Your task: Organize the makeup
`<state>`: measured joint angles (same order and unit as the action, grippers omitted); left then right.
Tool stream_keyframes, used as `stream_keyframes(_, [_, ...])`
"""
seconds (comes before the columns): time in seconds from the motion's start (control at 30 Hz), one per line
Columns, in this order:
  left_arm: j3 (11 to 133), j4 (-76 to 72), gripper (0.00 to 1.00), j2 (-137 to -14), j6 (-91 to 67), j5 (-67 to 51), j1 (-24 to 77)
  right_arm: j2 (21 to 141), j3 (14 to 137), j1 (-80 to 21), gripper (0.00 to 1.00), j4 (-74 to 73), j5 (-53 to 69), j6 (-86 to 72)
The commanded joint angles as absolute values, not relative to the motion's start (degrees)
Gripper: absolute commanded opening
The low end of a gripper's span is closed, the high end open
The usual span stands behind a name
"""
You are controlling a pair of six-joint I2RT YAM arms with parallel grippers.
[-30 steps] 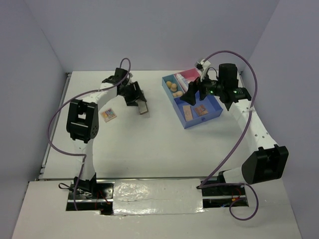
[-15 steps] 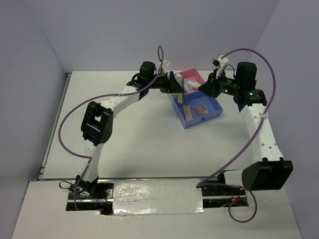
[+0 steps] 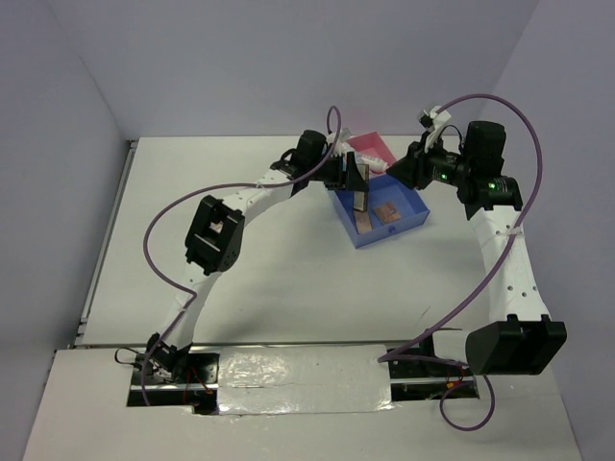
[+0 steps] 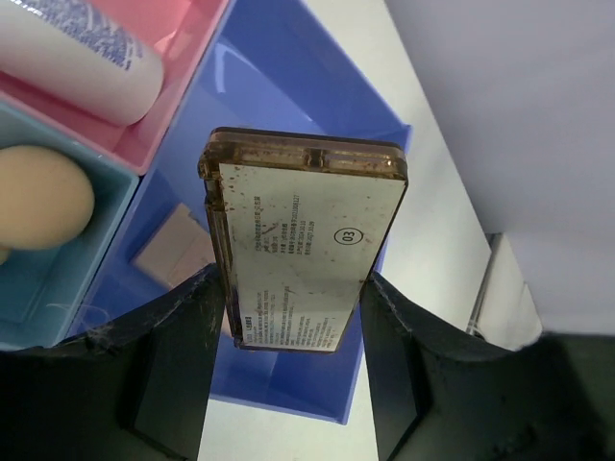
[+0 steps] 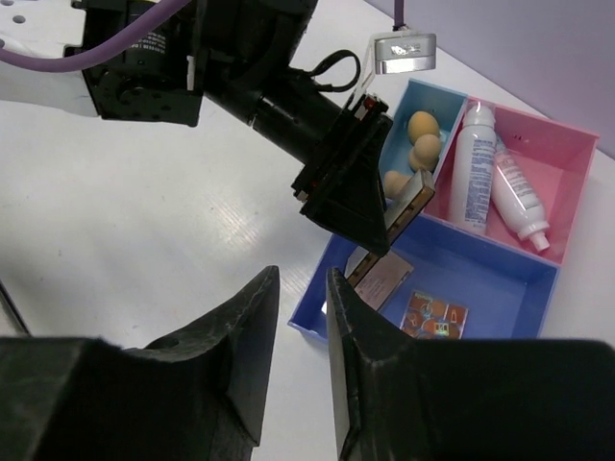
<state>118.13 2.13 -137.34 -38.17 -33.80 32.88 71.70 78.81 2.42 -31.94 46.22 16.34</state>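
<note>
The left arm stretches diagonally toward the tabletop's far edge, its left gripper clamped on the long sides of a palette. The right arm stands along the right edge, and the right gripper hangs narrowly parted, apparently empty.

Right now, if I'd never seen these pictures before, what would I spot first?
Probably the flat brown-gold palette, pinched in the left gripper over the dark-blue part of the blue-and-pink divided tray. Next, the two white bottles lying in its pink section and the tan egg-shaped sponges in the light-blue one beside them.
</note>
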Motion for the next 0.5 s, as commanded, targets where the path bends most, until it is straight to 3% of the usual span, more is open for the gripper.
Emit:
stream_keyframes(0.0, [121.55,6.32,0.32,-136.93,-34.46,-29.80,33.57,70.49,79.89,2.81,0.35,-31.55,47.37,16.08])
stream_keyframes(0.2, [120.15,10.46,0.56,-136.23,-32.43,-28.39,34.19,70.49,79.45,2.81,0.46,-31.11,47.64,15.65])
stream_keyframes(0.27, [119.53,10.46,0.72,-135.27,-32.17,-27.78,34.28,70.49,79.37,2.81,0.51,-31.11,47.72,15.56])
stream_keyframes(0.3, [119.18,10.63,0.99,-134.57,-32.08,-27.69,34.45,70.40,79.37,2.90,0.54,-31.11,47.72,15.56])
stream_keyframes(0.47, [118.65,11.78,0.99,-132.37,-30.59,-26.64,34.45,70.40,79.63,2.90,0.69,-31.90,47.64,16.08])
